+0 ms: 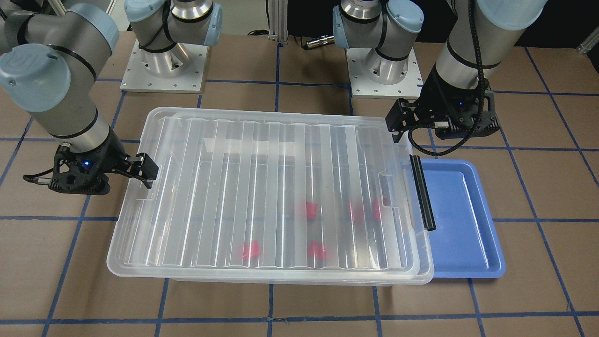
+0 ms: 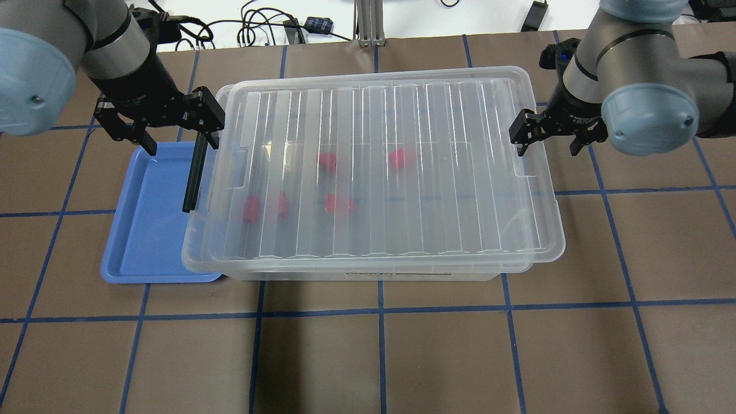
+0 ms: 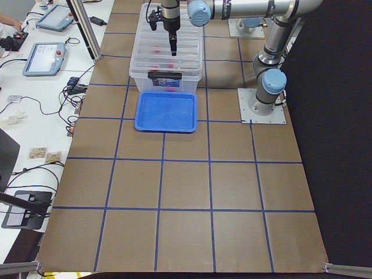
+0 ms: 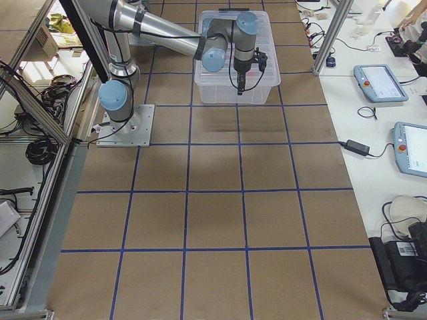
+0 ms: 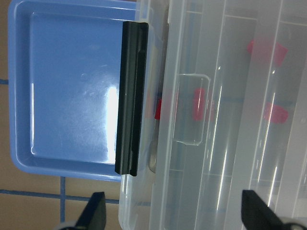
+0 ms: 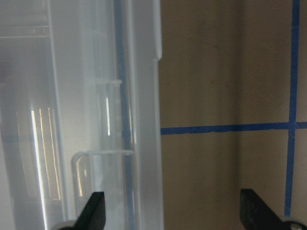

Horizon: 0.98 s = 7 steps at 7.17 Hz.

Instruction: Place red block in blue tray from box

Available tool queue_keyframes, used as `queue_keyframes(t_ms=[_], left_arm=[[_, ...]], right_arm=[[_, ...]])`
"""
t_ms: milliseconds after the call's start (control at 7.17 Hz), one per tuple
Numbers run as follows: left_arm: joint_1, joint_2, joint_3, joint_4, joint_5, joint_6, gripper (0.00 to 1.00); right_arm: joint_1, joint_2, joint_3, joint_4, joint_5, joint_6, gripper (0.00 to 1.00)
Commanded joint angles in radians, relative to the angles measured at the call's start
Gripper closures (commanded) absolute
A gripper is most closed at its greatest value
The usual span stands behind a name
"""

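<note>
The box (image 2: 374,275) is a clear bin with its ribbed lid (image 2: 437,172) lying on it, slightly askew. Several red blocks (image 2: 328,161) show blurred through the lid (image 1: 306,209). A black bar clip (image 2: 194,172) is on the end beside the blue tray (image 2: 144,230), which holds nothing. My left gripper (image 2: 175,131) is open above that end, near the clip's far tip; its wrist view shows the clip (image 5: 130,98) and tray (image 5: 67,86). My right gripper (image 2: 549,138) is open, straddling the lid's edge (image 6: 144,120) at the opposite end.
The brown table (image 2: 379,356) has blue tape grid lines. The two arm bases (image 1: 164,61) stand behind the box. The tray's box-side edge is partly tucked under the box's overhanging rim. Cables lie beyond the table's far edge (image 2: 259,29).
</note>
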Motion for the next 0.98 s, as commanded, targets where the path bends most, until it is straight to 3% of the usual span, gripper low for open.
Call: queue_keyframes(t_ms=[0, 837], left_arm=[[0.000, -0.003, -0.001, 0.000, 0.000, 0.000, 0.00], [0.021, -0.009, 0.007, 0.006, 0.000, 0.011, 0.00]], right_arm=[[-0.026, 0.001, 0.003, -0.011, -0.022, -0.006, 0.00], [-0.156, 0.000, 0.009, -0.026, -0.019, -0.157, 0.00]])
